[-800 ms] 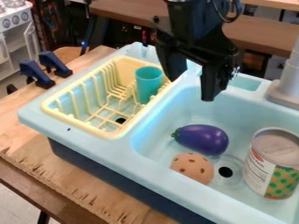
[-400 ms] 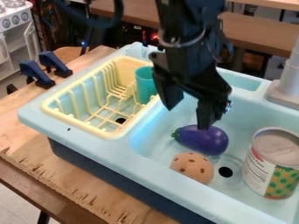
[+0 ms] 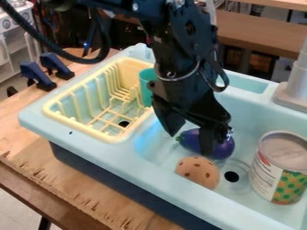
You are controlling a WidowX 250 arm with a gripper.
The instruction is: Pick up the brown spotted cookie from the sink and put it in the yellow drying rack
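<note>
Directions are as seen in the camera view, with twelve at the top. The black hand (image 3: 188, 144) hangs from the arm (image 3: 180, 76), tips down, over the basin of the light blue toy sink (image 3: 174, 192). Its two fingers stand apart, with nothing clamped in them. The purple eggplant (image 3: 223, 148) lies in the basin just beside the fingertips; the finger at four o'clock covers part of it. Whether they touch cannot be told. The eggplant's green stem end points to nine o'clock.

At six o'clock from the hand, a tan ball (image 3: 198, 173) with dark spots lies in the basin, near the eggplant. The drain hole (image 3: 231, 176) is at four to five o'clock, between the ball and a large can (image 3: 276, 173). The can stands upright and bears a label with a green and yellow pattern.

At eleven o'clock, a teal cup (image 3: 146, 90) stands in the pale yellow dish rack (image 3: 78, 128), partly hidden by the arm. The rack sits in the sink's side compartment. A grey tap (image 3: 295, 85) is at two o'clock. The sink rests on a wooden worktop (image 3: 72, 179), and two dark blue clamps (image 3: 37, 76) are at ten o'clock.
</note>
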